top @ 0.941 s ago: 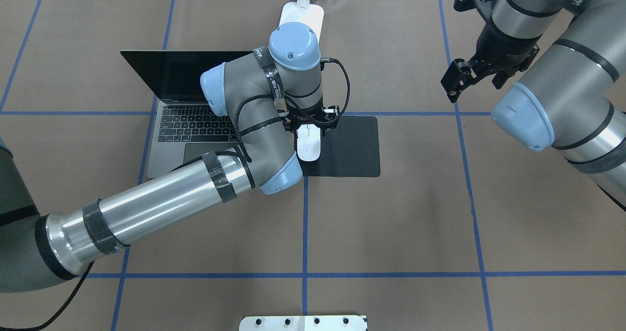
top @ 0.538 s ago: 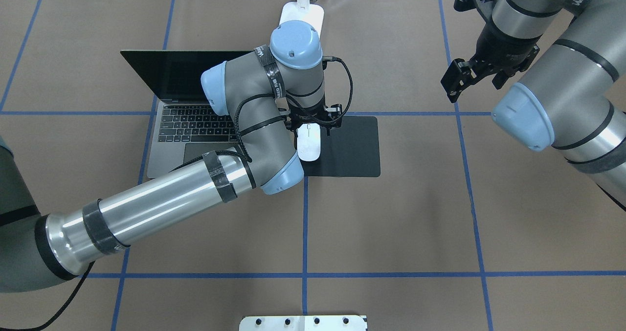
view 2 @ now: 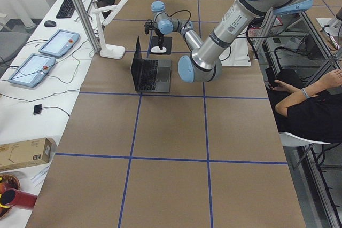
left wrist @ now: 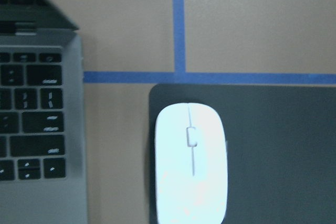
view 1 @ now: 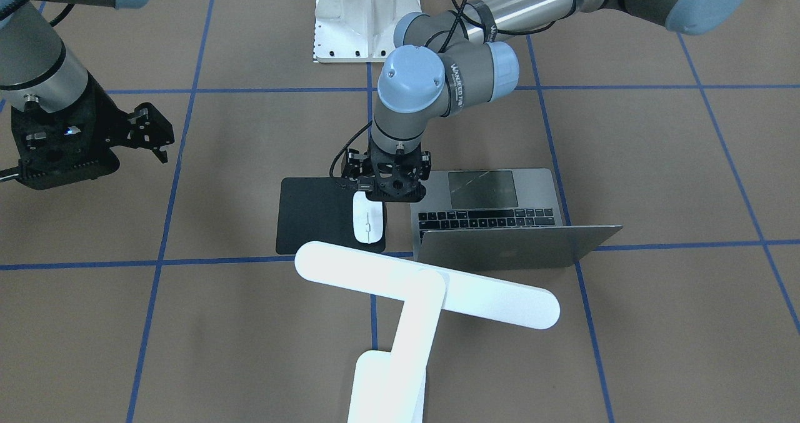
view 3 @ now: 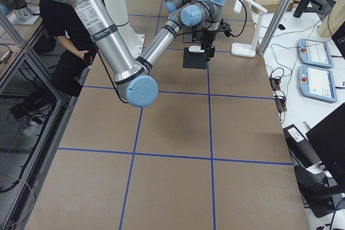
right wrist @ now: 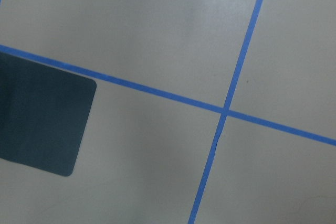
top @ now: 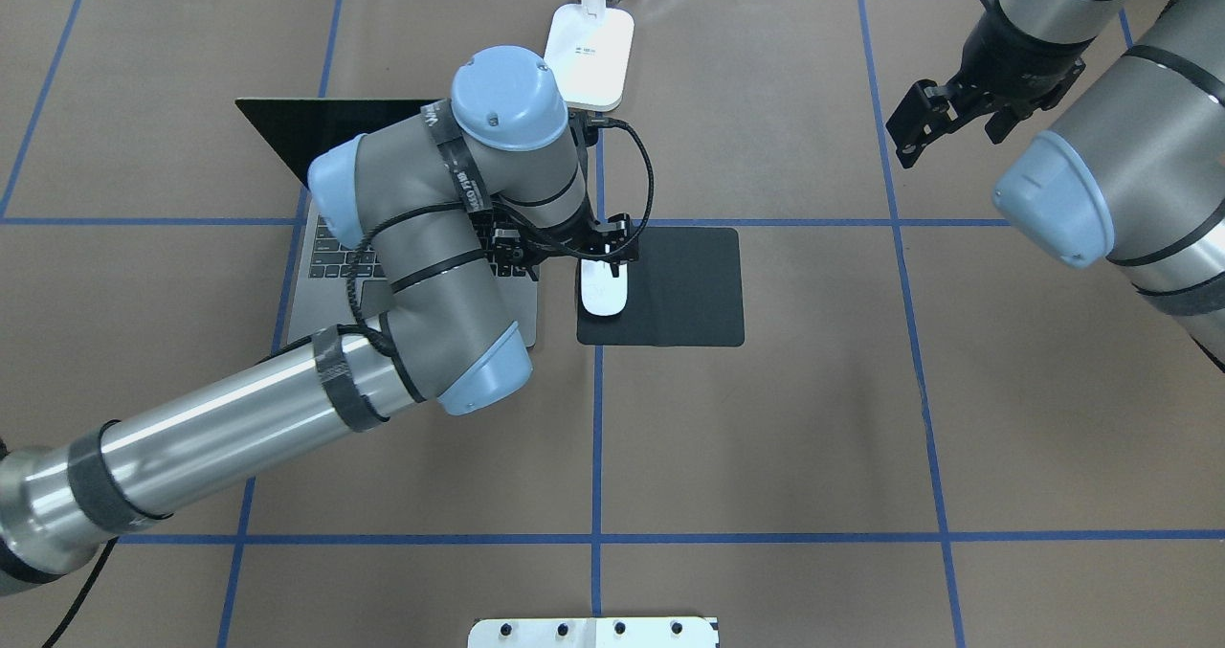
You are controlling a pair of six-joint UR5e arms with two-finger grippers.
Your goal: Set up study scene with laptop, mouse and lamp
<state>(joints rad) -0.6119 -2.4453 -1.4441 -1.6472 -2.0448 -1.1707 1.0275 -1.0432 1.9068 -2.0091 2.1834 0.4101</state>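
Observation:
The white mouse [top: 603, 296] lies on the left edge of a black pad [top: 684, 284], free of any grip; the left wrist view shows most of it. My left gripper [top: 574, 246] hangs open just above the mouse, not touching it [view 1: 390, 189]. The grey laptop [view 1: 500, 210] stands open beside the pad, partly hidden under my left arm in the overhead view [top: 287, 126]. The white lamp [view 1: 425, 292] stands beyond the laptop and pad, its base [top: 589, 45] at the table's far edge. My right gripper [top: 933, 122] is open and empty at the far right.
A white ribbed pedestal [view 1: 365, 17] stands at the robot's side of the table. Blue tape lines cross the brown table cover. A seated person [view 2: 304, 105] is beside the table, and tablets [view 3: 315, 52] lie on a side bench beyond the lamp.
My left gripper has let go of the mouse and lifted off it, and the left elbow swung left over the laptop. The mouse stayed on the pad. My right arm moved a little outward and forward.

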